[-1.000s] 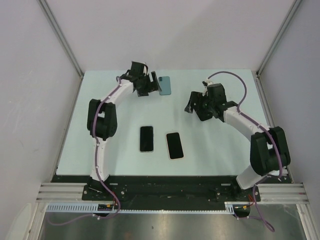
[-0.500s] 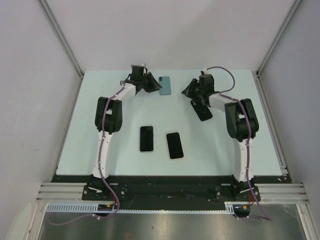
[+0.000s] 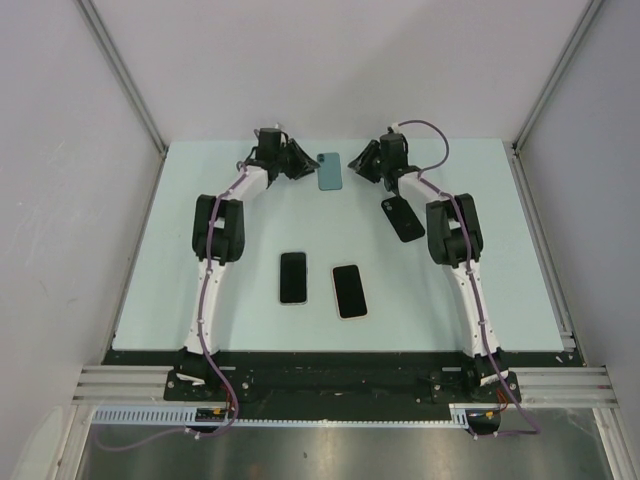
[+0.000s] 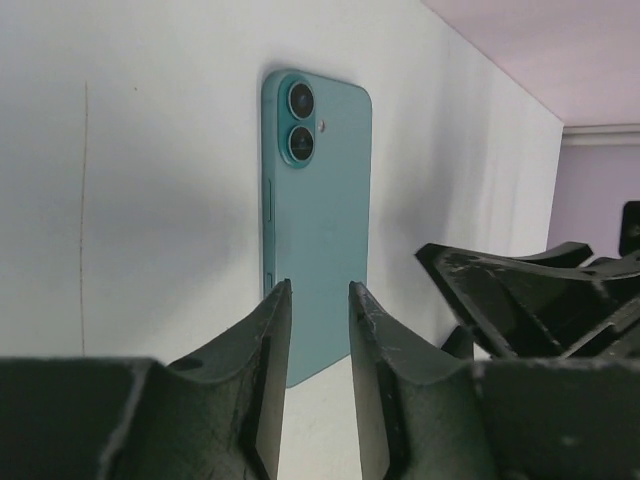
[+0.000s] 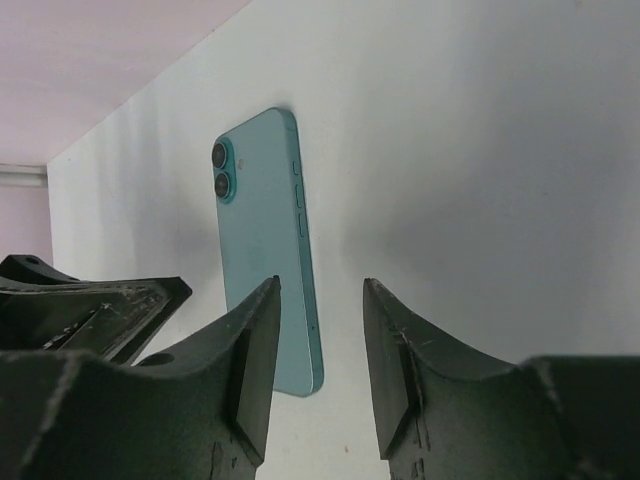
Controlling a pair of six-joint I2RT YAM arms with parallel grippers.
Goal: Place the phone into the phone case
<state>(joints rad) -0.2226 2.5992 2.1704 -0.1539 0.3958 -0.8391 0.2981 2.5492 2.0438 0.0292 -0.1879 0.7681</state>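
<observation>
A teal phone (image 3: 330, 171) lies camera side up near the table's far edge, and shows in the left wrist view (image 4: 315, 230) and the right wrist view (image 5: 262, 230). My left gripper (image 3: 303, 167) (image 4: 318, 288) sits just left of it, jaws a narrow gap apart, holding nothing. My right gripper (image 3: 360, 166) (image 5: 320, 283) is just right of the phone, jaws partly apart and empty. A black phone case (image 3: 402, 218) lies at an angle near the right arm.
Two more dark-faced phones lie side by side in the middle of the table, one with a white rim (image 3: 293, 277), one with a cream rim (image 3: 349, 290). The back wall rises just behind the teal phone. Each wrist view shows the other gripper, right (image 4: 540, 290) and left (image 5: 90, 300).
Both arms have stretched out toward the far edge and now flank the teal phone. Both grippers have narrowed from wide open. The right gripper has moved off the black case.
</observation>
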